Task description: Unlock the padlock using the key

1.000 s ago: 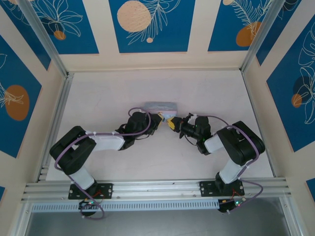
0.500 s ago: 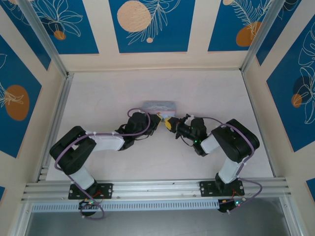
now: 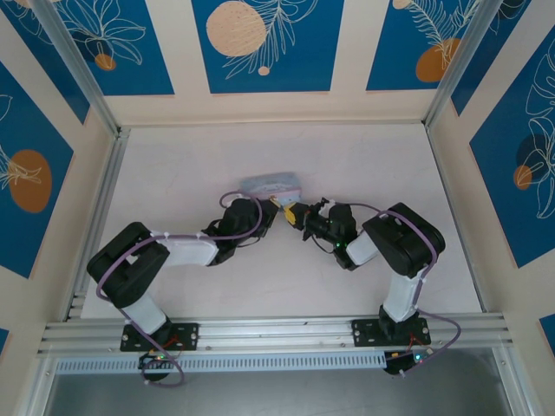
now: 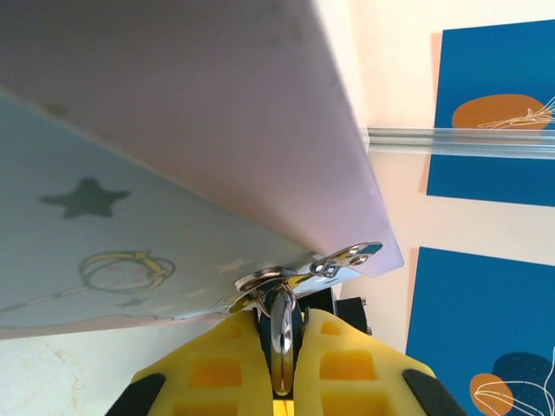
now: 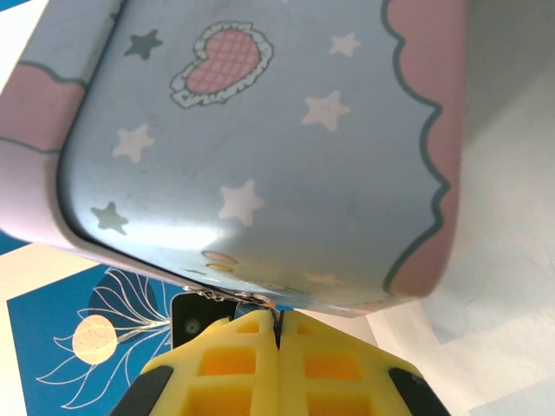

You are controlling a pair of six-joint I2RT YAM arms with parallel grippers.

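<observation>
At the centre of the overhead view, a pale blue tin (image 3: 271, 185) lies on the white table (image 3: 373, 173), and both arms reach inward to its lower right corner. At that corner the left gripper (image 3: 277, 205) comes from the lower left and the right gripper (image 3: 293, 214) from the right, their yellow tips nearly touching each other just below the tin. Low in the left wrist view, the yellow pads (image 4: 347, 368) are clenched on a small rounded metal body, the padlock (image 4: 282, 334), which stands upright in the gap between them. Its upper end meets the silver hasp (image 4: 347, 255) on the tin's edge at centre frame. The tin's pale side, printed with a dark star and a crescent, occupies the upper left. At the bottom of the right wrist view, the two yellow pads (image 5: 325, 364) are pressed together along a thin seam, pinching a dark sliver, the key (image 5: 277, 319). The key's tip reaches the small metal fitting under the tin's lower edge. Above it spreads the tin's blue face with white stars, a pink heart and a pink scalloped border.
</observation>
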